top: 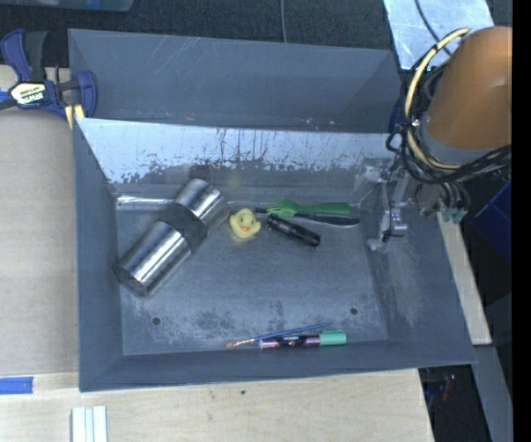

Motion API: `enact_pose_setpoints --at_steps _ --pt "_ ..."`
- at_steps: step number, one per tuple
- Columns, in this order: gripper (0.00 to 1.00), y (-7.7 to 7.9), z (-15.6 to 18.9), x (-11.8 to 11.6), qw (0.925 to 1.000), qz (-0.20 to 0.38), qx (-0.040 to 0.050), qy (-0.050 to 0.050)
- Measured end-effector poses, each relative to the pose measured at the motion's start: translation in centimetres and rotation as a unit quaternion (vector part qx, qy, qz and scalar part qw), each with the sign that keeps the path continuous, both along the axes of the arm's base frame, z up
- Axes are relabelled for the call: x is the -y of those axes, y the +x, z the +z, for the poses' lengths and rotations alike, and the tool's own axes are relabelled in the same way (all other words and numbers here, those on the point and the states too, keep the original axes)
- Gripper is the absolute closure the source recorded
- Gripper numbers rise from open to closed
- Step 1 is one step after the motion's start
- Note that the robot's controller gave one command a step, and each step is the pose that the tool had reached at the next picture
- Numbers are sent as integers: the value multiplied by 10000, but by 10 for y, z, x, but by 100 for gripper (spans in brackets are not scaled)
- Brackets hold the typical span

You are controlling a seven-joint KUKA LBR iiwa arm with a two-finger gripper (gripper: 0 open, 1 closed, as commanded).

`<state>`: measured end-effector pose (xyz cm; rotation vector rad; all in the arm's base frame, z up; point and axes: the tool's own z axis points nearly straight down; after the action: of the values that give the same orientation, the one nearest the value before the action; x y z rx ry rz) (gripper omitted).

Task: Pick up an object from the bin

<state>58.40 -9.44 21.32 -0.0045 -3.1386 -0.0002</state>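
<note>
I see my gripper [386, 224] at 3 o'clock in the grey bin [247, 293], hanging over the slanted right wall. I cannot tell if it is open or closed from here. Above it, at about 1 o'clock from it, is the arm's round orange cover [472, 86], with black and yellow cables [417, 90] looped round the cover's left side. The thing nearest to the gripper is a long green stick [316, 210]. It lies flat on the floor of the bin, at 9 o'clock from the gripper, and its right end is near the gripper. A short black pen [293, 231] lies just beside the green stick, on its 6 o'clock side, and is tilted a little. At 9 o'clock from the black pen, close to the middle of the bin, sits a small yellow toy [243, 224]. At 9 o'clock in the bin lies a big shiny metal can [168, 238] with a black band round its middle. It lies on its side, and its top points to 1 o'clock. At 6 o'clock, along the near wall and right beside a thin blue paintbrush, lies a thin pen with a green cap [293, 340].
</note>
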Motion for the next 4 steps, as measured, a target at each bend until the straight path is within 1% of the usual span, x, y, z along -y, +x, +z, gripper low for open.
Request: enact_pose_setpoints --at_steps 1,2,3,4 --pt "0 1 3 -1 10000 13 27 -3" --pt "0 38 -55 -63 9976 -690 23 10" --pt "0 41 -75 -60 9929 -1188 26 -9" --pt "0 38 -90 -62 9633 -2685 1 -4"
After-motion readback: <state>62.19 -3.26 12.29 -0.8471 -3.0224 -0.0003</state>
